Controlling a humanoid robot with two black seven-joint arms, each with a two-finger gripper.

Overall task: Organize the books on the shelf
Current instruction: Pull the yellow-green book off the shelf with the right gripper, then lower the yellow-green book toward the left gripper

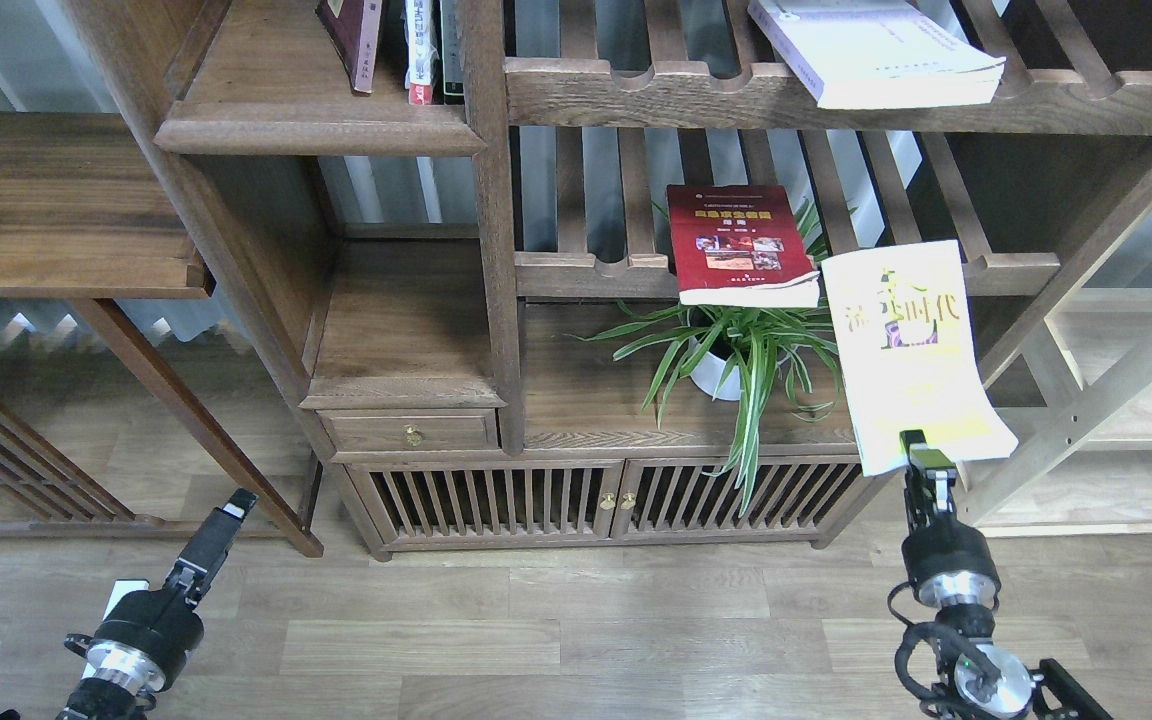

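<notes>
My right gripper (921,452), at lower right, pinches the bottom edge of the yellow book (908,350), holding it up before the bookcase (491,250). The red book (741,245) lies on the slatted shelf (586,272) at centre, above a potted plant (736,360). The white book (876,50) lies on the slats at upper right. My left gripper (231,510), at lower left, holds nothing; I cannot tell its jaws.

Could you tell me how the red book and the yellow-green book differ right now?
The red book lies flat on a slatted shelf, untouched; the yellow-green book hangs in the air, clamped at its lower edge by the right gripper. The red cover has a gold band and photos; the yellow-green has dark characters. Both are large paperbacks.
</notes>
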